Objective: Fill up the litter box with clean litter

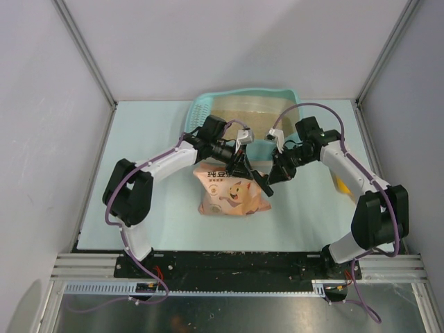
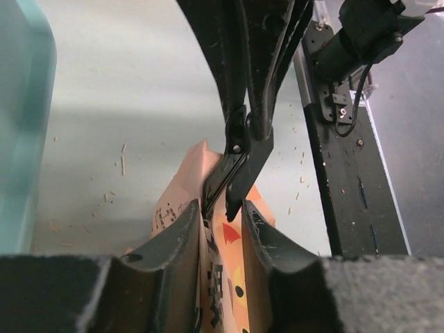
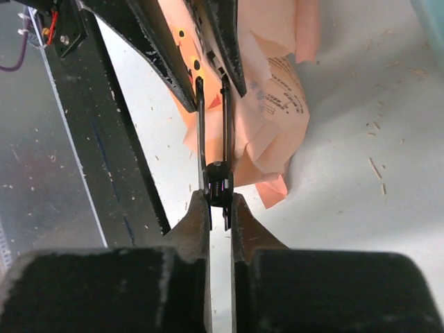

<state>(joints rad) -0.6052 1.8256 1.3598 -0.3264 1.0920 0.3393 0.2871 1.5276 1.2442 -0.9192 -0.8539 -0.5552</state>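
Observation:
The teal litter box (image 1: 208, 100) stands at the back of the table with beige clean litter (image 1: 243, 111) inside; its wall shows in the left wrist view (image 2: 21, 125). In front of it stands a pink-orange bag (image 1: 232, 194). My left gripper (image 2: 222, 215) is open, its fingers a little apart astride the bag's top fold (image 2: 225, 277). My right gripper (image 3: 220, 208) is shut on the handle end of a black clip (image 3: 217, 184), whose jaws reach to the bag's top (image 3: 270, 118). From above, both grippers (image 1: 244, 168) (image 1: 265, 183) meet over the bag.
A yellow-orange object (image 1: 340, 184) lies by the right arm, mostly hidden. Litter crumbs (image 2: 114, 198) are scattered on the pale mat. The black base rail (image 2: 347, 180) runs along the near edge. Frame posts and grey walls close in the sides and back.

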